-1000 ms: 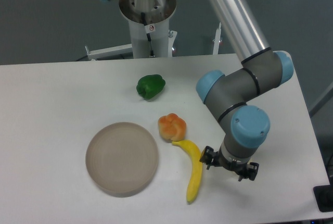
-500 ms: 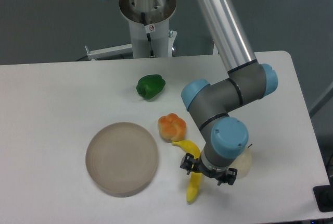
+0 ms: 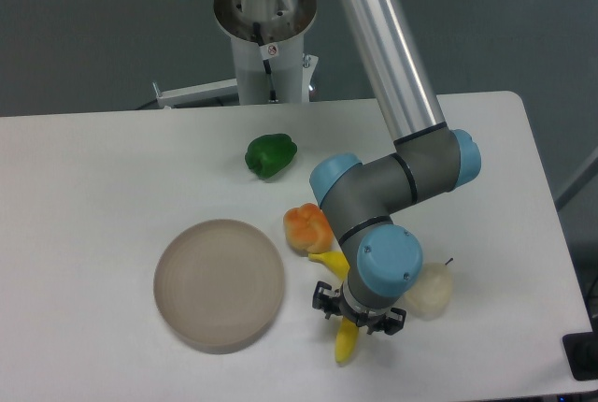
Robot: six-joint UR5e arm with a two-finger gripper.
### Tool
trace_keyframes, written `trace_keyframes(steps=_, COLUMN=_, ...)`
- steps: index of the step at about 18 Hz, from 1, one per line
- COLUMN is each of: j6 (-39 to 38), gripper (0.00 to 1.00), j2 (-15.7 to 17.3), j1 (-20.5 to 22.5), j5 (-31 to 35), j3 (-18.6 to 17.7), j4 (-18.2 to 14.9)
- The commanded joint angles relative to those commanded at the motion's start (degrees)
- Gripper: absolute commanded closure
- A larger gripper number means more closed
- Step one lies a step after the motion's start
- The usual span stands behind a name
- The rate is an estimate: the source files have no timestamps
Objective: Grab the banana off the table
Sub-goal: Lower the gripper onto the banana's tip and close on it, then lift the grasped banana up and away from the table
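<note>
The yellow banana (image 3: 345, 344) lies on the white table (image 3: 84, 178) in the front middle, just right of the plate. Only its upper end by the orange pepper and its lower tip show. My gripper (image 3: 358, 312) hangs straight over the banana's middle and covers it. Its black jaws spread out to either side of the banana and look open. I cannot tell whether the fingertips touch the fruit or the table.
An orange-yellow pepper (image 3: 306, 226) touches the banana's upper end. A pale pear (image 3: 430, 292) lies right of my gripper. A green pepper (image 3: 271, 154) sits further back. A round beige plate (image 3: 219, 282) lies to the left. The arm's base (image 3: 264, 19) stands at the back.
My gripper has moved left from beside the banana to directly over its middle. The pear, hidden before by the arm, now shows. The fruits and plate have not moved.
</note>
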Motion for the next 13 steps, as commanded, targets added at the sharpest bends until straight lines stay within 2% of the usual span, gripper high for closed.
trace_keyframes(steps=5, j6=0.34, gripper=0.86, j2=0.17, j1=0.00, j5=-0.09, j3=0.88, j4=-0.18)
trace_keyframes(steps=10, j6=1.57, gripper=0.90, j2=1.84, j1=2.10, j5=-0.44, j3=2.55, j4=-0.53)
trace_keyframes(steps=13, j6=8.84, gripper=0.90, j2=3.50, j1=2.72, j5=-0.35, j3=2.64, j4=-0.70)
